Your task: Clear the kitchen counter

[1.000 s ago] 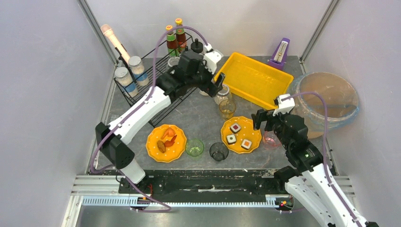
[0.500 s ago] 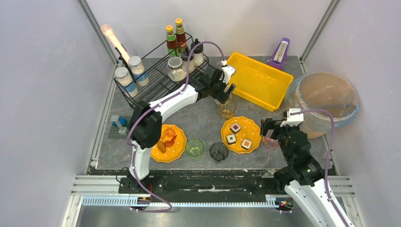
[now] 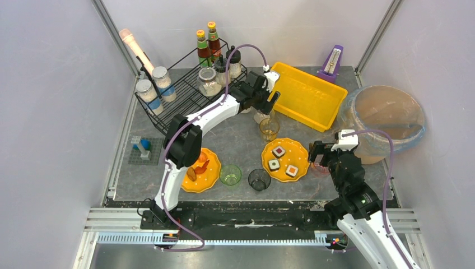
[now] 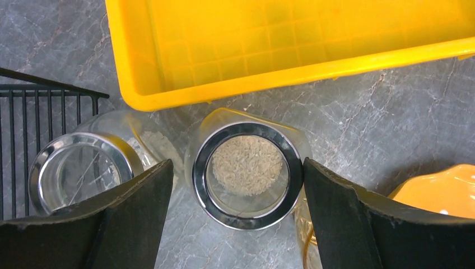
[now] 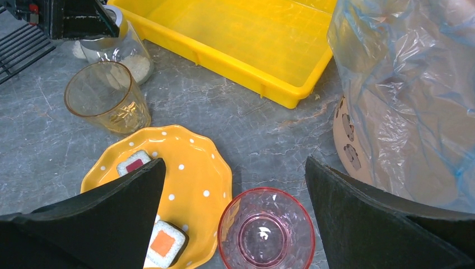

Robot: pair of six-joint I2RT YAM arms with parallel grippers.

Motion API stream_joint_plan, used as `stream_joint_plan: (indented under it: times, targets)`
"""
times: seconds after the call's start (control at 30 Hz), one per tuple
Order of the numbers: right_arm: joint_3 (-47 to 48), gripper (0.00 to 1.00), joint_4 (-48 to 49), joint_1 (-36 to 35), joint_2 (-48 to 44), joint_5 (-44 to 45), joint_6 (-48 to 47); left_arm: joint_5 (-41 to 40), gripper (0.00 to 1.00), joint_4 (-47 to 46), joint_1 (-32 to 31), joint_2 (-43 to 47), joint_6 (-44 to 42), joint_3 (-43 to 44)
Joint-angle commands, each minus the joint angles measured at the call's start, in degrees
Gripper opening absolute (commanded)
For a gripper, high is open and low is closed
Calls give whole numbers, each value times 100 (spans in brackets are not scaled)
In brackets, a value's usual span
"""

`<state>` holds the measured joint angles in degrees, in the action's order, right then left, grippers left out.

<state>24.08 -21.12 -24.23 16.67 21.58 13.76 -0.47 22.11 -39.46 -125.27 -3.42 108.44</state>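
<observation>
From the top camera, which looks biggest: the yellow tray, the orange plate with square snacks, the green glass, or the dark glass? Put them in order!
1. yellow tray
2. orange plate with square snacks
3. green glass and dark glass: they look about the same size, so I won't rank one over the other.

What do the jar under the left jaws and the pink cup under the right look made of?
Jar: clear body, probably glass, with a mirror-bright, metal-looking lid ring; pale grains show through the top. Pink cup: transparent, glossy, tinted glass or hard plastic; bright highlights on its base, but the look doesn't settle which.
</observation>
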Motion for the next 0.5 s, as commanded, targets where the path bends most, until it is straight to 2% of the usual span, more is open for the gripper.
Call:
stream_joint_plan:
  times: [0.0,0.13,0.3,0.4,0.47]
  targets:
    - [54,98,142,-9,76,113,28,395,88,-2,53,-194,211,362]
    - [45,98,193,-9,122,114,8,680,86,145,53,-204,254,350]
    - [38,98,230,-11,149,101,-9,656,83,258,53,-177,245,345]
    - [18,98,245,-13,121,95,0,657,73,267,53,-119,257,353]
    - [18,98,240,-11,91,87,8,660,62,273,53,2,260,332]
